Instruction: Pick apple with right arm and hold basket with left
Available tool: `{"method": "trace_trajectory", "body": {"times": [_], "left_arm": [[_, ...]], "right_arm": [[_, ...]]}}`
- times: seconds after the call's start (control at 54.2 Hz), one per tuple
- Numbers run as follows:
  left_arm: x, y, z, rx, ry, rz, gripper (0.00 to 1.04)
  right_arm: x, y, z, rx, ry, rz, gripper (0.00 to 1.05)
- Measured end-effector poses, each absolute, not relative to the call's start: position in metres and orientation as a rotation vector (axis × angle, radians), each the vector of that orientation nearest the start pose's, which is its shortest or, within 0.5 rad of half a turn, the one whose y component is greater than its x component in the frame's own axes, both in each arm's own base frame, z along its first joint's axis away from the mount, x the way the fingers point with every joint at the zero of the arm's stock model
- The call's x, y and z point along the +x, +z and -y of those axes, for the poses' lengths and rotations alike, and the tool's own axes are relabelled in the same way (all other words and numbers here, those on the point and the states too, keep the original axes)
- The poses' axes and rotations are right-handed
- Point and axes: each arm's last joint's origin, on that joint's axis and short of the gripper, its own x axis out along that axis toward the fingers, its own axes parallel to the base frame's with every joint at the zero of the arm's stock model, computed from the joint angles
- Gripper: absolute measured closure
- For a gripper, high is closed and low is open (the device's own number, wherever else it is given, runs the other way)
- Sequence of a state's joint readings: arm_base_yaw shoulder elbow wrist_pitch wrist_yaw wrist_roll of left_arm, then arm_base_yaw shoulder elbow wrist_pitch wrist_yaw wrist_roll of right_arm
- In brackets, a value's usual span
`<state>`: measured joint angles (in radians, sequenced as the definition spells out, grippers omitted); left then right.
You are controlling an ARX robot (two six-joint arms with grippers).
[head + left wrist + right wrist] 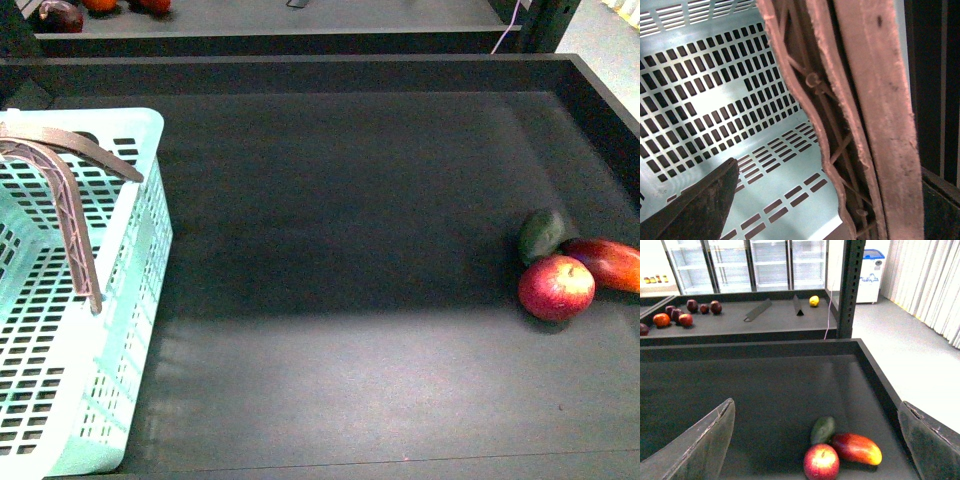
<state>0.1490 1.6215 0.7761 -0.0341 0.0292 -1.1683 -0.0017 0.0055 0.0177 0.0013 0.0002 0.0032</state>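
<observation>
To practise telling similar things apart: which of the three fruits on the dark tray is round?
The apple: round and glossy red. The mango-like fruit beside it is elongated, red-orange; the small fruit behind is dark green.

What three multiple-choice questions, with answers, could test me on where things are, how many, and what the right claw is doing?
1. Against the basket, the apple lies: A) inside it B) far right on the tray C) behind it
2. How many fruits cluster there? A) one B) three C) five
3. The right gripper is: A) open, empty B) shut on the apple C) holding the basket

Answers: 1 B, bare tray separates them; 2 B, apple, green fruit, red-orange fruit; 3 A, its fingers stand wide apart, gripping nothing.
</observation>
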Motion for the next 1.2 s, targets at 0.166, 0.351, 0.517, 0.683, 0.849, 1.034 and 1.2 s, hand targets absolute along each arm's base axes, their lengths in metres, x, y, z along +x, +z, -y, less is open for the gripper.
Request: {"method": "trace_trajectory", "body": {"times": [0.166,0.351,0.517,0.683,0.849,1.034,1.2], "left_arm": [[0.300,0.148,-0.044,-1.167,0.613,-0.716,0.09],[0.303,0.152,-0.044,-1.180,0.594,-0.709,0.45],[0.307,0.158,-0.044,-1.185,0.581,-0.693,0.75],[0.305,0.167,-0.037,-1.270,0.565,-0.689,0.85],[0.298,0.184,-0.031,-1.217,0.492,-0.690,0.85],[0.285,0.210,-0.022,-1.163,0.409,-0.667,0.85],[0.282,0.240,0.012,-1.066,0.271,-0.688,0.85]], "right_arm": [[0.097,0.169,0.000,0.003,-0.002,0.014,0.09],[0.097,0.169,0.000,0.003,-0.002,0.014,0.09],[0.097,0.169,0.000,0.003,-0.002,0.014,0.09],[0.097,0.169,0.000,0.003,-0.002,0.014,0.09],[0.097,0.169,0.000,0.003,-0.002,0.014,0.09],[0.097,0.169,0.000,0.003,-0.002,0.014,0.09],[0.097,0.169,0.000,0.003,-0.002,0.014,0.09]]}}
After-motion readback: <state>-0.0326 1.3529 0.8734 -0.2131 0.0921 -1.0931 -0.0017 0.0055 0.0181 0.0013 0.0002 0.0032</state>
